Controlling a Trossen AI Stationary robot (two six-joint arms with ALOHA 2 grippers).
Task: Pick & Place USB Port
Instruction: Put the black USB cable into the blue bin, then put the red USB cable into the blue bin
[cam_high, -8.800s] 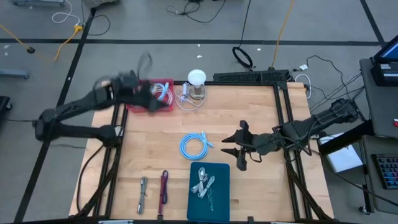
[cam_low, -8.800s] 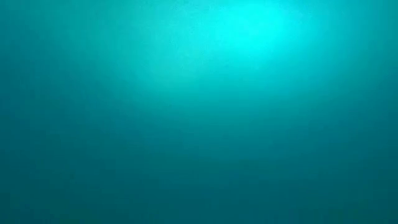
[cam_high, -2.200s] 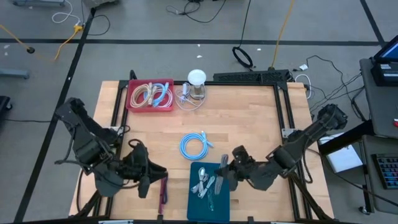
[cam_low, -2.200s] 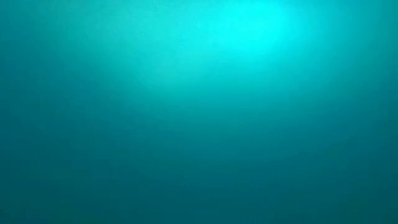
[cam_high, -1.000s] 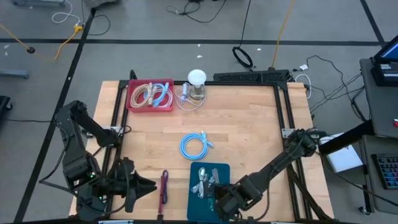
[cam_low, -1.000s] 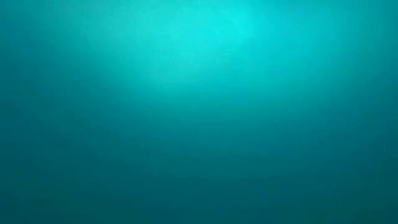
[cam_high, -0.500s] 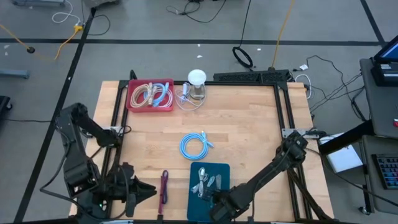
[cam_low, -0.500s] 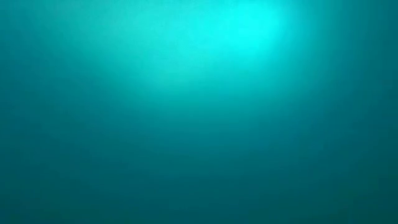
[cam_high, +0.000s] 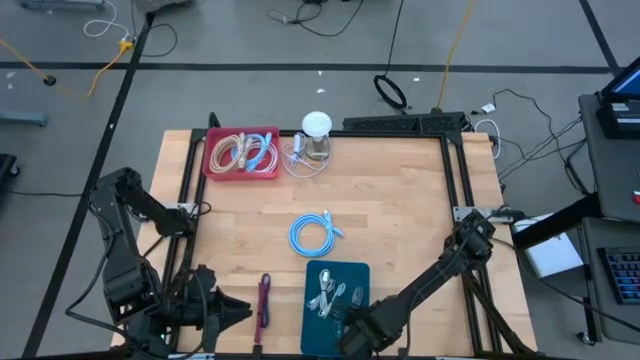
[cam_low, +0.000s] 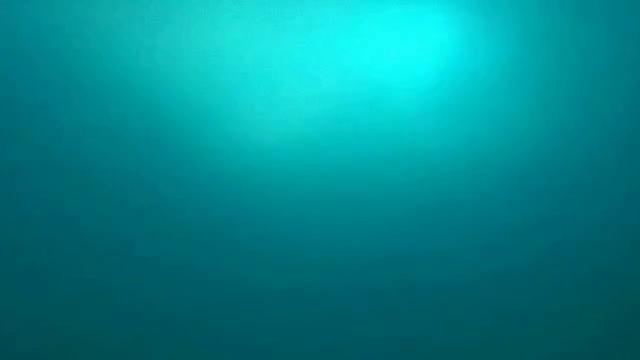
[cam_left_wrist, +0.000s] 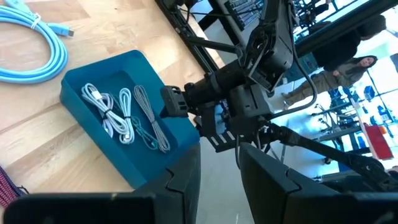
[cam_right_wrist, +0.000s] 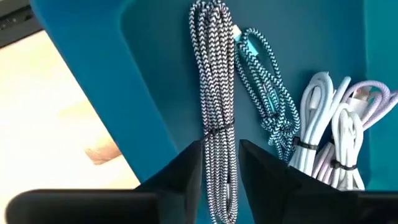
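A blue tray (cam_high: 318, 272) sits at the table's near edge and holds a grey braided cable bundle (cam_right_wrist: 211, 74), a teal braided one (cam_right_wrist: 267, 99) and white ones (cam_right_wrist: 323, 124), all lying flat on its floor. My right gripper (cam_high: 347, 320) hangs over the tray's near end with a narrow gap between its fingers. The right wrist view looks past them onto the grey bundle. My left gripper (cam_high: 235, 309) hovers at the near edge, left of a maroon cable (cam_high: 263, 300), narrowly open and with nothing between its fingers (cam_left_wrist: 186, 168).
A light-blue coiled cable (cam_high: 312, 236) lies mid-table. A red tray (cam_high: 243, 153) with cables and a white-topped stand (cam_high: 316, 128) sit at the far edge. Black frame rails run along both table sides. A person (cam_left_wrist: 339, 71) stands beyond the table's right side.
Both arms have drawn back a little toward the table's near edge; the left one has stopped, the right one is still moving. The grey bundle has gone from the table into the blue tray; the other cables there have stayed where they lay.
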